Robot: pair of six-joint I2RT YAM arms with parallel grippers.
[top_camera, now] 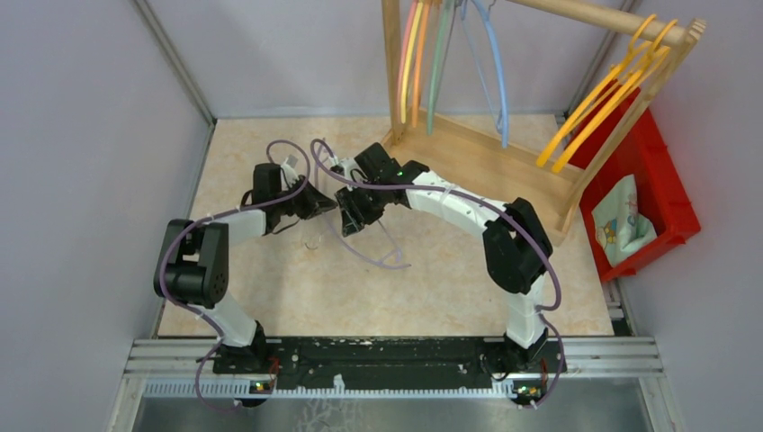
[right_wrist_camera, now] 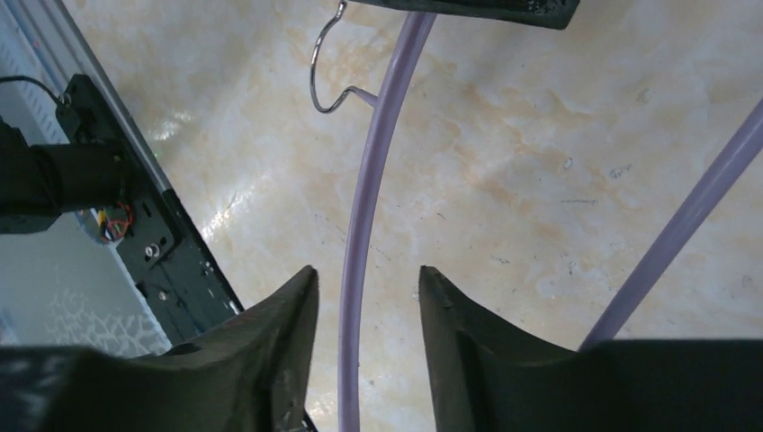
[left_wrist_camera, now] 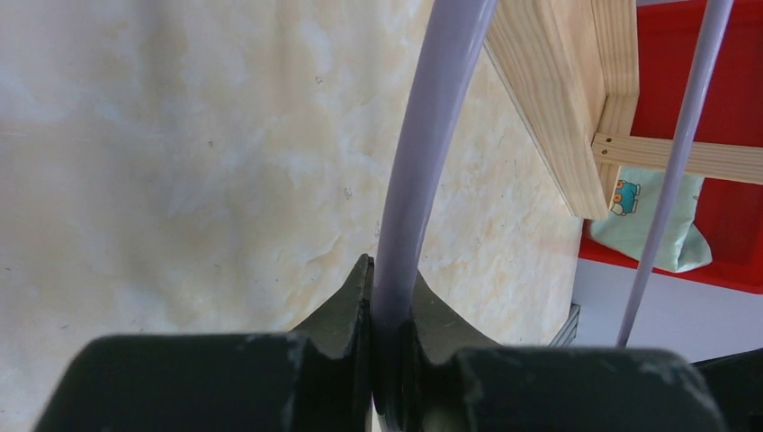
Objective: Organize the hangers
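Seemingly, a hand-to-hand transfer is being carried out above the table (top_camera: 270, 288), to the near left of the wooden rack (top_camera: 486, 160) on which the other hangers (top_camera: 412, 63) are hanging. Both arms are being held bent at the elbow, forearms reaching inward to meet at mid-table. The purple hanger (left_wrist_camera: 423, 162) is being pinched tightly by the left gripper (left_wrist_camera: 392, 274), while the right gripper (right_wrist_camera: 367, 274) is being held partly open around its bar, untouching. Next, a right-hand regrasp with a left-hand release is likely being called for, then a lift toward the rack, metal hook (right_wrist_camera: 317, 72) leading.
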